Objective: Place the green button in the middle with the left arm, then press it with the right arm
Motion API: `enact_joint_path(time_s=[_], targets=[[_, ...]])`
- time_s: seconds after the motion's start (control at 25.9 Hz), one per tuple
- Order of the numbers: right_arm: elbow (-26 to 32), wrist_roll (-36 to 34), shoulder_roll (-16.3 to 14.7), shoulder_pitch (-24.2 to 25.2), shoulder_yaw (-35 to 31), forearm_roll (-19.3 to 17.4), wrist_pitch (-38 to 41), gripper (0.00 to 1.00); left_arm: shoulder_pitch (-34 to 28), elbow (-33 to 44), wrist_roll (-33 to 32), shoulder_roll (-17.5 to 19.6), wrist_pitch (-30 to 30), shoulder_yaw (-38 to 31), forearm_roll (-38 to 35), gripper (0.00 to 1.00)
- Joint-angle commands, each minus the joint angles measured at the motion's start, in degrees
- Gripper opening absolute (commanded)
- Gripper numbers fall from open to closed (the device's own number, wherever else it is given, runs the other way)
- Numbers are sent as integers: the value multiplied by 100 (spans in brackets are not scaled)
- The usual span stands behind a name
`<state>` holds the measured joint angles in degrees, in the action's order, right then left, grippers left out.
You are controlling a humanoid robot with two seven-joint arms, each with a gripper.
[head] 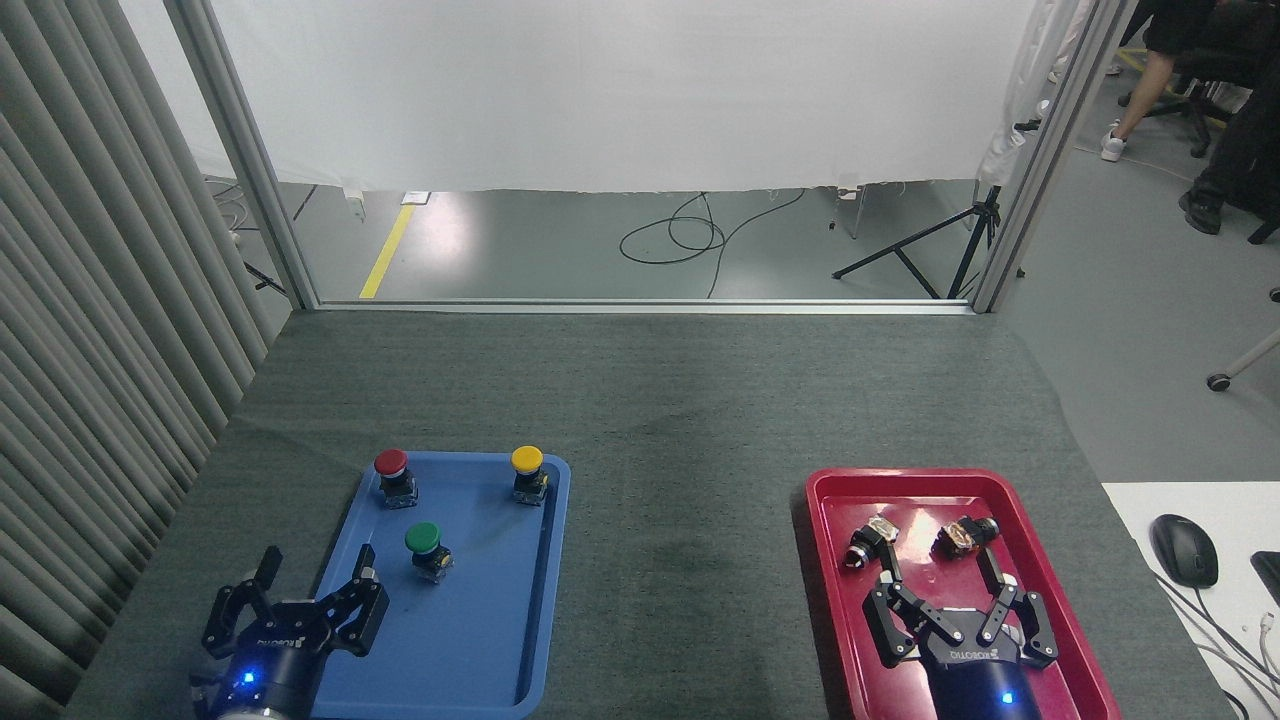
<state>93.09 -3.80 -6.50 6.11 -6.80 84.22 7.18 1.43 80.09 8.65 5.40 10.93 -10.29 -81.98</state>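
1. Head view: the green button [423, 537] stands upright in the blue tray [545, 600], lower left of the frame, below the red button [391, 462] and yellow button [527, 459].
2. The left gripper [316, 569], at the tray's left edge, has spread fingers and holds nothing.
3. The right gripper [938, 572], over the red tray [830, 560] at lower right, is also spread wide and empty.
4. The middle [680, 560] is bare.

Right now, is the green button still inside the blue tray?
Yes, inside. The green button stands upright on the blue tray floor, within its rim, below the red and yellow ones. The left claw is open beside it, not touching.
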Motion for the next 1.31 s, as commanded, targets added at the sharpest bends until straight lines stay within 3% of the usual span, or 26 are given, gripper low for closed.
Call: enact_joint_path(time_s=[0.0,0.39,1.28], targets=[[-19,2,26,-58,4,-2,20,100,-11,7,23,23,23,36,-11,100],[-27,-34,0,118,39,-2,82,100,-20,-55,-12,58,49,265,-11,99],[-1,-7,-62,-22,206,15,-226,100,-11,-134,40,321,58,511,16,99]])
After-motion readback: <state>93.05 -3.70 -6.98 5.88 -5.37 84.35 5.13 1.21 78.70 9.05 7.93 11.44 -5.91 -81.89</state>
